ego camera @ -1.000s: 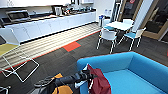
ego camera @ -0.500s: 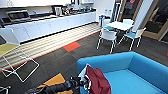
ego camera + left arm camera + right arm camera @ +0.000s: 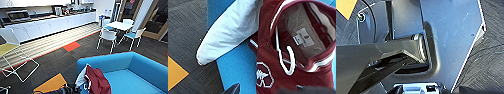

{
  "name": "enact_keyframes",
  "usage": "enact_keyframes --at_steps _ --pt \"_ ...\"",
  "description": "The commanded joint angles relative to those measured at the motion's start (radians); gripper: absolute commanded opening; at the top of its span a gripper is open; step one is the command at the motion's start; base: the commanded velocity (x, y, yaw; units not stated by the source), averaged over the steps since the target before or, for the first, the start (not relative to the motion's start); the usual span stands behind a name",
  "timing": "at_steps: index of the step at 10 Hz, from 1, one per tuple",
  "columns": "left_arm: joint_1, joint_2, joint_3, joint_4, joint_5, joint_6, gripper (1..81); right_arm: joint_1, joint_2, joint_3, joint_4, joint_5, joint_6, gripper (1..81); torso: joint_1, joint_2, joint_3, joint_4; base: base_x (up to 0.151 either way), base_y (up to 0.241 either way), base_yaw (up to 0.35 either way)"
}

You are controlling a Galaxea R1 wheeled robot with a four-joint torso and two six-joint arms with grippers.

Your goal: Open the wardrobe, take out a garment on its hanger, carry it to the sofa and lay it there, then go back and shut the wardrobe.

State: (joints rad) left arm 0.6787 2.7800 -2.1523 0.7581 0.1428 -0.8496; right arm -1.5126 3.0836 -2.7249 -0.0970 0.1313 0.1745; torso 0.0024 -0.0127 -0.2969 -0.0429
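Sofa: jacket draped over its near arm, one white sleeve hanging toward the floor. Cloth is soft and limp and will slump, so best taken by the stiff hanger at the collar. My hands: cannot tell whether they are open or closed.

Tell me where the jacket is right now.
In the head view the jacket lies on the sofa's left end, one white sleeve hanging over the arm toward the carpet.
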Motion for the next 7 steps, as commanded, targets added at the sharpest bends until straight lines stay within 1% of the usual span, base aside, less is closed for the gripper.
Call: enact_keyframes --at_steps 1,5,7 --pt "0.006 -0.019 0.031 0.108 -0.009 0.006 81.1 0.007 0.006 0.007 0.002 -0.061 -0.003 81.1 0.0 0.0 0.0 0.0 0.0 0.0 0.0" --pt "0.25 -0.032 0.034 0.26 -0.049 0.006 81.1 0.007 0.006 0.007 0.002 -0.062 -0.004 81.1 0.0 0.0 0.0 0.0 0.0 0.0 0.0" --pt "0.348 -0.049 0.034 0.316 -0.061 0.006 81.1 0.01 0.008 0.008 0.002 -0.062 -0.004 81.1 -0.001 0.0 0.0 0.0 0.0 0.0 0.0"
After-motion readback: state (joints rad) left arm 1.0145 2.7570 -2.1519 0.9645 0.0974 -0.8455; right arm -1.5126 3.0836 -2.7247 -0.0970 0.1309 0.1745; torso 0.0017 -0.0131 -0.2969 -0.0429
